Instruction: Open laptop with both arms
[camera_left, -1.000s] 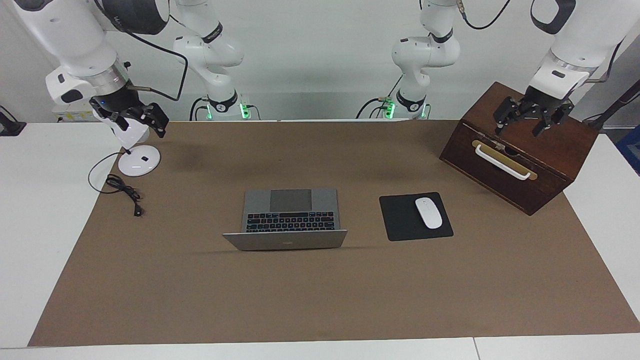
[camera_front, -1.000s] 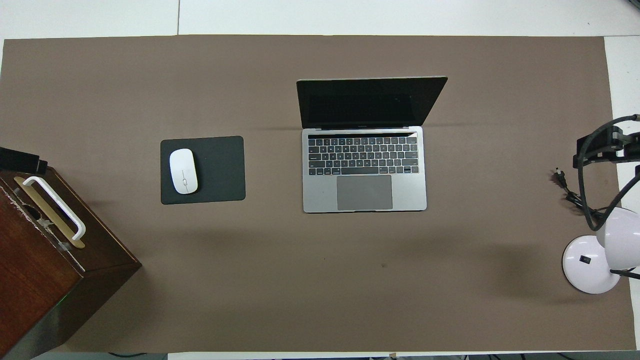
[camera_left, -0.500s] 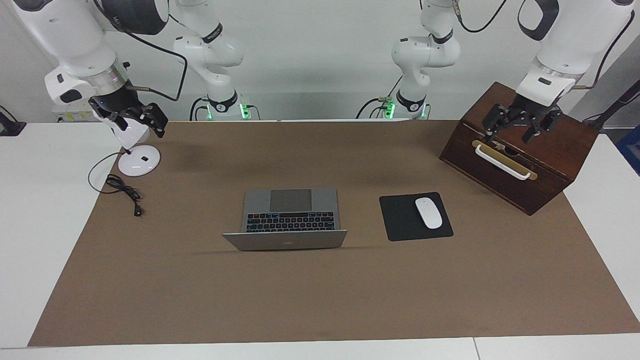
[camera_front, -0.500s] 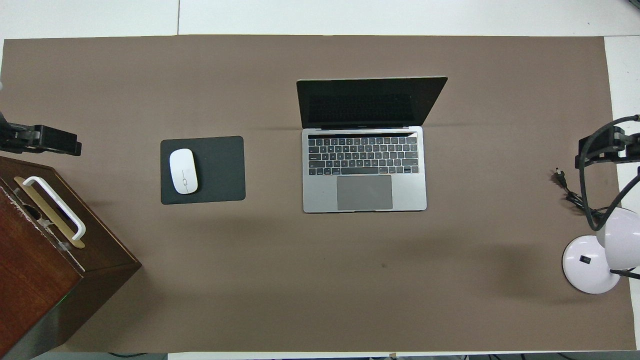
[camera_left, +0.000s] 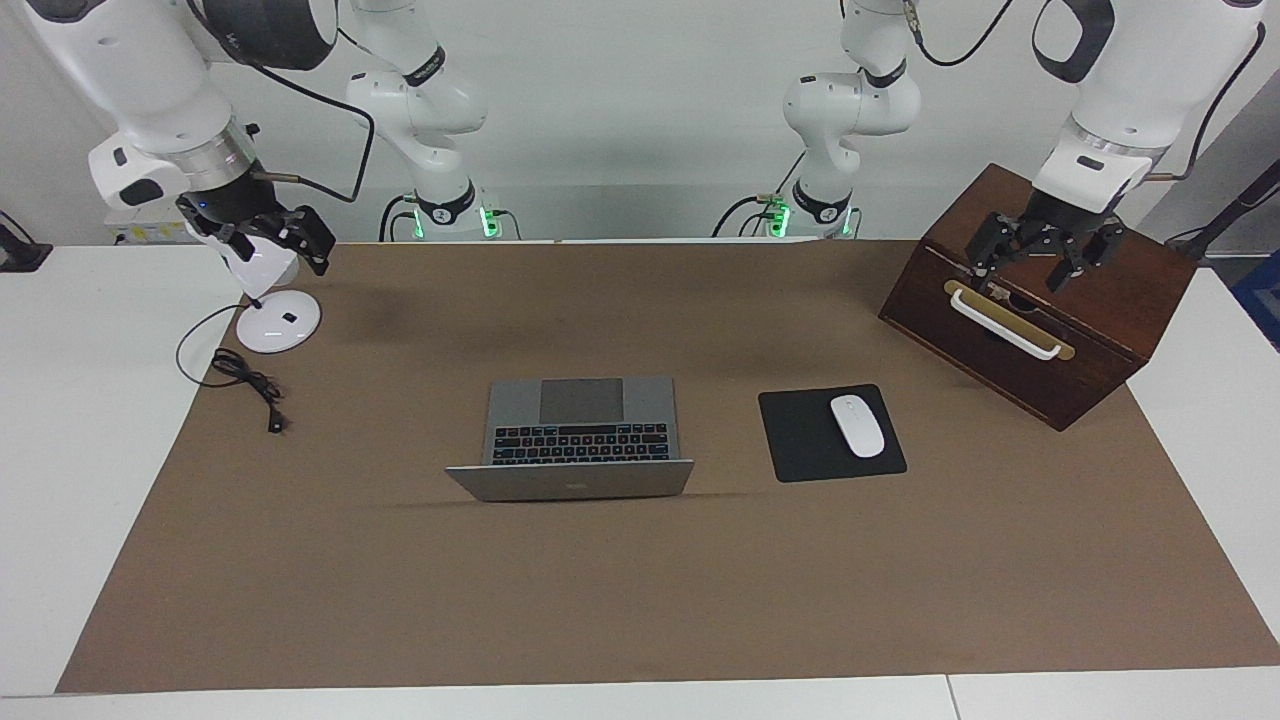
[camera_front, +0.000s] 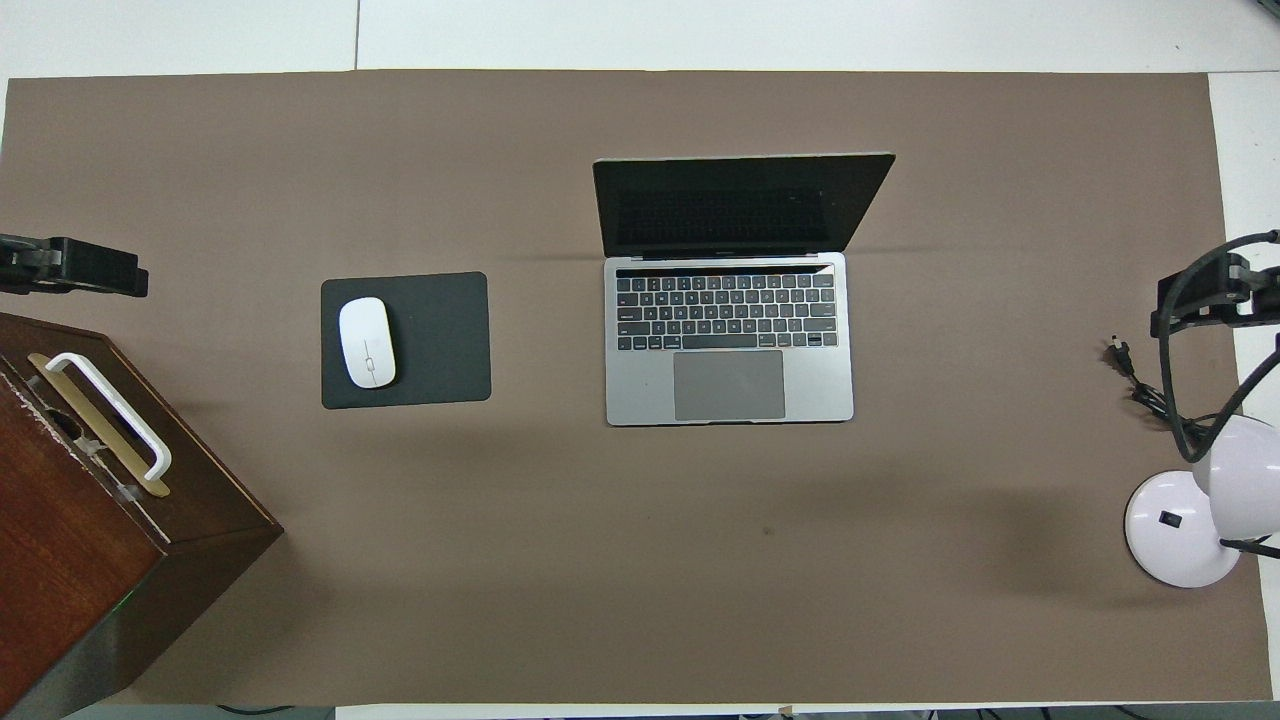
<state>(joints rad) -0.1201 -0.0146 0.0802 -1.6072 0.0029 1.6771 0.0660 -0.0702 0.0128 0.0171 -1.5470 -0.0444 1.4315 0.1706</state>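
The laptop (camera_left: 578, 436) sits mid-mat beside the mouse pad (camera_left: 830, 433), lid already up. Left gripper (camera_left: 1040, 256) hangs empty, fingers spread, just beyond the wooden box (camera_left: 1120, 300); right gripper (camera_left: 268, 240), spread and empty, beyond the lamp (camera_left: 277, 322). Thin, stiff, slippery metal, I'd say: hold the lid's edge, steady the base.

The laptop (camera_left: 580, 437) sits open in the middle of the mat (camera_left: 640, 600), its screen on the edge farther from the robots. Just beside it, toward the left arm's end, lies the mouse pad (camera_left: 800, 440) with the mouse (camera_left: 858, 426) on it. Nearer the robots at that end stands the wooden box (camera_left: 1060, 310), the left gripper (camera_left: 1035, 262) just beyond it. At the right arm's end stands the lamp (camera_left: 272, 310), the right gripper (camera_left: 270, 240) beyond it, its cable (camera_left: 245, 375) on the mat's edge.
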